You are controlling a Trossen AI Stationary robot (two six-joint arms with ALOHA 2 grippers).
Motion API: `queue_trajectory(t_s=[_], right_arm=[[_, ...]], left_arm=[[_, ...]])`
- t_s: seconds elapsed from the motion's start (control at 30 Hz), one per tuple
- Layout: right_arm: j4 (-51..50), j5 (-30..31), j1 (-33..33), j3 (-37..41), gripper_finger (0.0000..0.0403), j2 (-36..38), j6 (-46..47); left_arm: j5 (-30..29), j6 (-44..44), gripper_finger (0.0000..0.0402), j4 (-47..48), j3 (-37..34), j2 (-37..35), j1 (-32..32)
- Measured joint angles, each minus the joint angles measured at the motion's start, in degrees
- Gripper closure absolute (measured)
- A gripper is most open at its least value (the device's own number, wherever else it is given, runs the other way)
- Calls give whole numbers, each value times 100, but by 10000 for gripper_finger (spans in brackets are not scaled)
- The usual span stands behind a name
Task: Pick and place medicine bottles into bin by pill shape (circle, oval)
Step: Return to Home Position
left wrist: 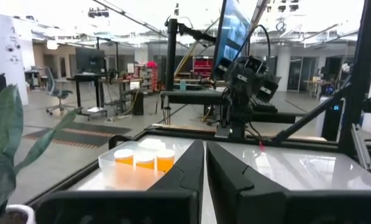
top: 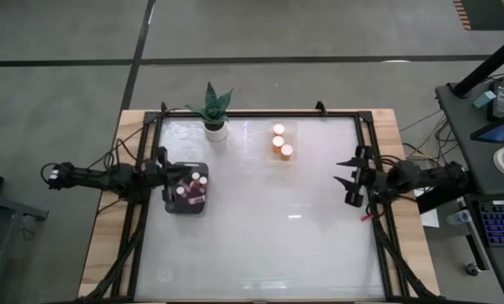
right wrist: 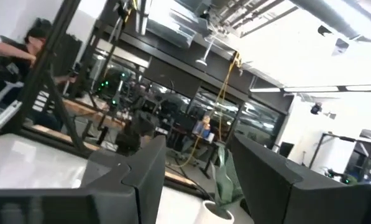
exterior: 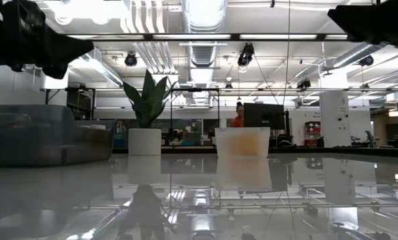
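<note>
Left end effector [top: 164,174] hovers at the left edge of the worktop [top: 268,245], above the black bin [top: 203,208], its fingers clenched almost together on nothing. That bin holds several pinkish-red medicine bottles [top: 190,187] with white caps, while three orange medicine bottles [top: 279,142] stand in the clear tray [top: 270,159] near the far edge, to the right of a potted plant [top: 214,114]. Over the right edge, well apart from both containers, the right end effector [top: 344,176] hangs empty, fingers partly open and closing.
</note>
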State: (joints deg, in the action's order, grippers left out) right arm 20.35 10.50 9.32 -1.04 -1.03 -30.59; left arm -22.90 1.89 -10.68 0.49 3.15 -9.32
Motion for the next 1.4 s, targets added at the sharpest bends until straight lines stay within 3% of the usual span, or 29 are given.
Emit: queue_trajectory(t_s=[0.33, 0.47, 0.8, 1.2, 1.4], right_arm=[[-27, 159, -63, 26, 250, -18, 160], [-33, 566, -66, 24, 254, -24, 1222], [-34, 603, -63, 26, 255, -48, 2629], [-84, 603, -63, 26, 255, -55, 2568], [-1432, 581, -63, 33, 255, 98, 2612]], left_arm=[[-311, 151, 400, 59, -4, -140, 0], [-311, 151, 400, 60, -7, -36, 0], [-310, 153, 400, 62, -13, 208, 0], [-308, 153, 400, 61, -20, 457, -2], [-308, 153, 400, 62, -22, 584, -2]])
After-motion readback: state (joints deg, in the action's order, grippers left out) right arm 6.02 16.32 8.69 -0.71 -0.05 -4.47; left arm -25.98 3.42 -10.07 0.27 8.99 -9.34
